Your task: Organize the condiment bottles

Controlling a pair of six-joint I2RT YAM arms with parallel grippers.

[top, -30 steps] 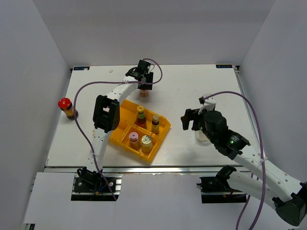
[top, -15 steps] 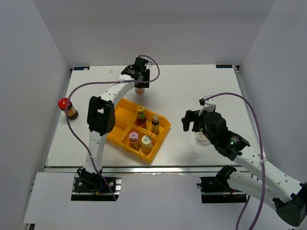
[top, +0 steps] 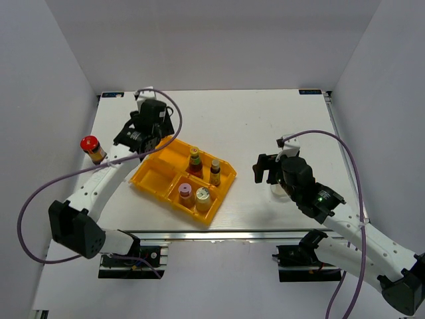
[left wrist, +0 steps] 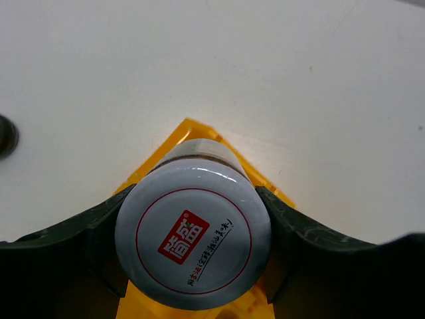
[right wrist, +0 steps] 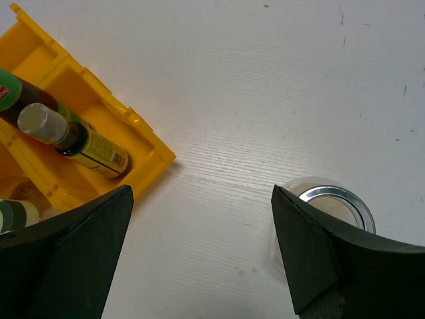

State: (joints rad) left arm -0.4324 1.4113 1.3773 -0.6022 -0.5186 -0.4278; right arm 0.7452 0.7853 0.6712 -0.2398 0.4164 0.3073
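**A:** Why did the yellow tray (top: pixel 151 181) sit low and centre on the tabletop (top: pixel 265 119)?

**B:** It looked like the sorting place. The left end effector (left wrist: pixel 192 240) hung over the tray's upper-left corner, clamped around a pale-capped bottle (left wrist: pixel 194 199). I took that as a carry, with the bottle about to be lowered in.

**A:** And the right end effector (right wrist: pixel 200 193)?

**B:** It was spread wide at centre right, gripping nothing. The glass jar (right wrist: pixel 330 205) stood just beside one finger, not between the two, so I judged that pickup not yet lined up.

**A:** The smaller ones?

**B:** Four small bottles (top: pixel 194 161) stood upright in the tray's right compartments. A red-capped bottle (top: pixel 91 147) stood alone near the left edge, well apart from the tray.
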